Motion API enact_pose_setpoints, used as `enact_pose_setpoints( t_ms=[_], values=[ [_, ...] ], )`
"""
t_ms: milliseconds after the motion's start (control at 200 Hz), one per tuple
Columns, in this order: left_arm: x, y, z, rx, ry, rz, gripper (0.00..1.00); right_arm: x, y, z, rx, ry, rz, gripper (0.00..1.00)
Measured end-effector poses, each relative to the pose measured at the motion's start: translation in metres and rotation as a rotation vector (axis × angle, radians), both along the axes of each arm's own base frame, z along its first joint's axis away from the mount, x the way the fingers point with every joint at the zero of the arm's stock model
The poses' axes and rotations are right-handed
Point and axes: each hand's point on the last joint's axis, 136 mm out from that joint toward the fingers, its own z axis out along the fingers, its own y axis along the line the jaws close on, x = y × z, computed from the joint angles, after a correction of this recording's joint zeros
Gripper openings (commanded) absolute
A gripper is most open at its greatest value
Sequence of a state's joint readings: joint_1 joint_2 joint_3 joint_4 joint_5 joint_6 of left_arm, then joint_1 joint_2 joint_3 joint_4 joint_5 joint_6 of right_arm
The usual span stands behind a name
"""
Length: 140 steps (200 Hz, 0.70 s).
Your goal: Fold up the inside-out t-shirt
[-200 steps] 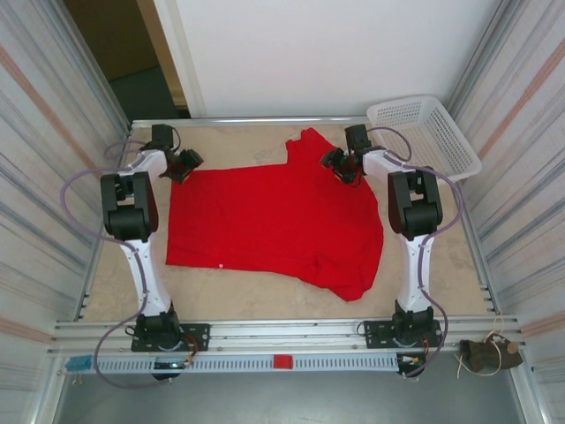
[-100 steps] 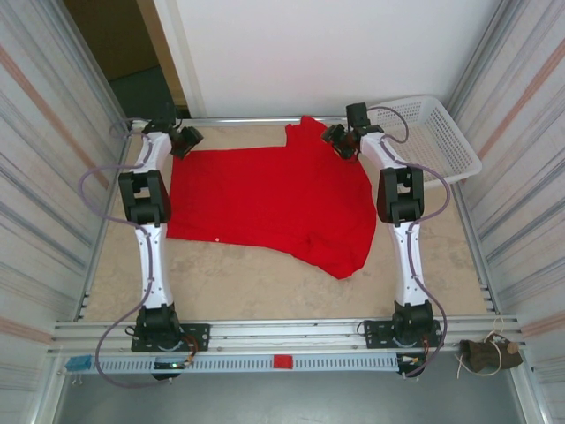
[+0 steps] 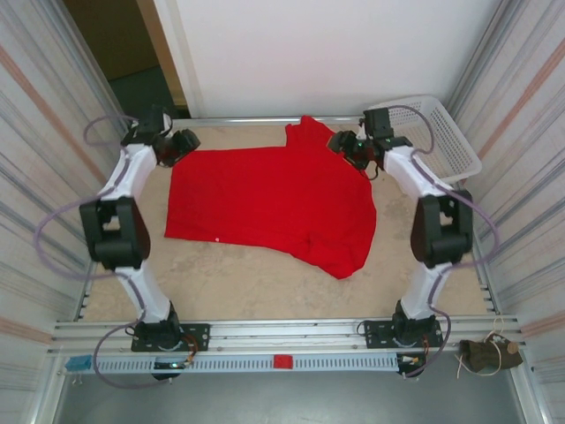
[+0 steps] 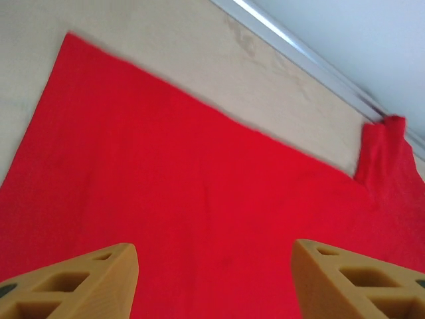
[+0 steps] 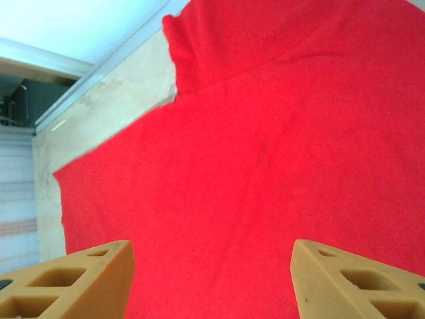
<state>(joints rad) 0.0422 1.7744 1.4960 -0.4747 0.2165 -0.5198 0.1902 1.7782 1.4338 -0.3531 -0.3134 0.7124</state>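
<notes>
A bright red t-shirt [image 3: 274,208] lies spread on the tan table [image 3: 265,287], set toward the far half of the surface and between the two robot arms. Its body lies mostly flat. One sleeve [image 3: 306,141] points up to the metal rail [image 3: 247,121] at the far edge, and another part of the cloth trails toward the near right. A small white mark [image 3: 221,240] shows close to the near hem.

The left gripper [image 3: 177,146] sits at the shirt's far left corner. Seen from the left wrist, the left gripper [image 4: 212,251] has its tan fingers [image 4: 73,282] spread wide, with red cloth showing in the gap and nothing clamped.

The right gripper [image 3: 346,146] is at the far right of the shirt, just beside the raised sleeve. In the right wrist view it [image 5: 211,249] is likewise wide, its fingers [image 5: 358,282] parted over plain red fabric and holding nothing. Neither claw touches the cloth.

A white plastic basket [image 3: 433,132] stands at the table's far right corner, near the right arm.
</notes>
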Motion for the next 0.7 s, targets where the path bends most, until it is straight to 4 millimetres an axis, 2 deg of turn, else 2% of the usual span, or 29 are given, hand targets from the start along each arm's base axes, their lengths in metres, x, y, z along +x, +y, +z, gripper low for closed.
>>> enact_pose_setpoints(
  t_ms=[55,105,271,356,506,701],
  values=[
    [-0.022,0.000,0.000,0.004,-0.002,0.003,0.63,-0.023,-0.005,0.003,-0.009,-0.006,0.005,0.63],
    [-0.036,0.002,-0.009,0.010,0.016,0.012,0.63,-0.041,-0.009,-0.002,-0.021,0.005,0.008,0.64],
    [-0.083,0.014,-0.079,0.066,0.194,0.059,0.63,-0.105,-0.003,-0.044,-0.100,0.102,0.074,0.69],
    [-0.103,0.020,-0.103,0.102,0.273,0.081,0.63,-0.134,0.003,-0.060,-0.129,0.146,0.123,0.71],
    [-0.109,0.029,-0.109,0.153,0.294,0.100,0.63,-0.164,0.008,-0.073,-0.169,0.169,0.174,0.72],
    [-0.101,0.037,-0.117,0.215,0.314,0.085,0.63,-0.179,0.006,-0.080,-0.191,0.179,0.181,0.72]
  ],
)
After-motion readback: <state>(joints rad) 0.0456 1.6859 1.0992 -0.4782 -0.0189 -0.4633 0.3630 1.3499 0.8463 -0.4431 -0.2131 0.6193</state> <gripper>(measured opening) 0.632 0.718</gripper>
